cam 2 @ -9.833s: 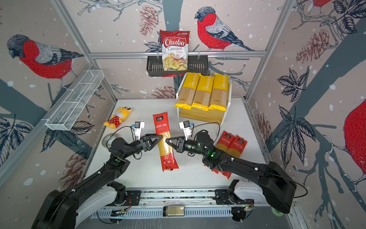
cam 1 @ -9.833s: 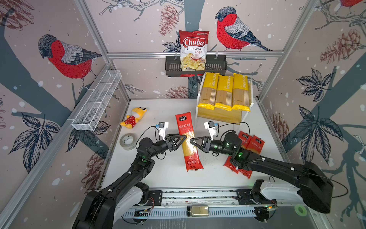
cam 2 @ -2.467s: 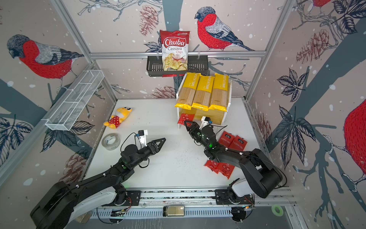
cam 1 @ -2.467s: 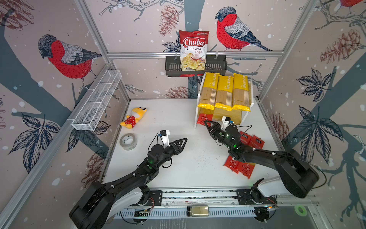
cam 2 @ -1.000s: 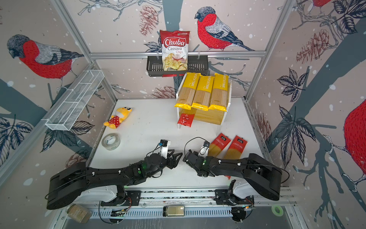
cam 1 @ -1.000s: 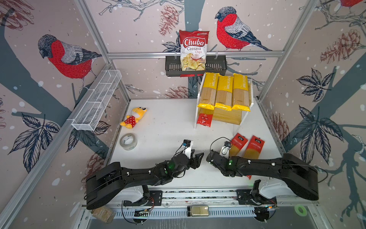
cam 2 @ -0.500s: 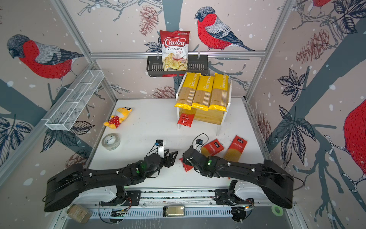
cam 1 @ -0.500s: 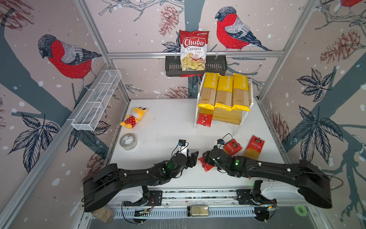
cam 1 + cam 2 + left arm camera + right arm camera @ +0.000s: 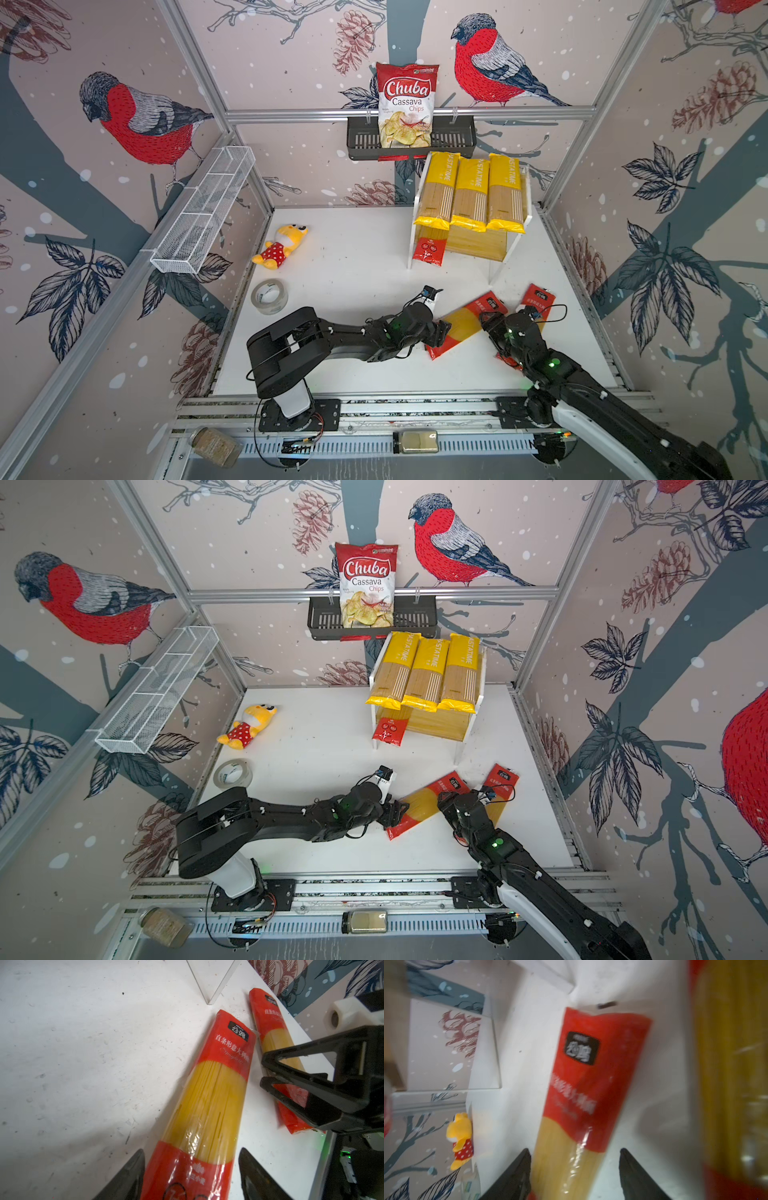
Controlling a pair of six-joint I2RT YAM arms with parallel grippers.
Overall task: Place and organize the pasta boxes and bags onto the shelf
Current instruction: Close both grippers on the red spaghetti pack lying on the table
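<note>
Left wrist view: the red-ended, clear-film spaghetti packet [image 9: 207,1095], lately slewed away from its twin [image 9: 276,1043] in front of the two-tier wooden shelf [image 9: 473,247], is now straddled by the spread left gripper [image 9: 191,1150] and spread right gripper [image 9: 261,1072], not yet clamped, presumably readied for a two-armed lift shelfward.

The red-ended packet [image 9: 207,1093] is wrapped in glossy clear film that wrinkles and catches glare; in the blurred right wrist view it seems just as shiny. Beneath it the desk [image 9: 72,1053] is matt white, scuffed and speckled. The left hand [image 9: 191,1150] has fingers [image 9: 131,1176] of matt black plastic. The shelf [image 9: 478,246] shows pale bare wood. The wall basket [image 9: 203,212] is white-coated wire mesh. The toy [image 9: 280,247] is plush cloth.
</note>
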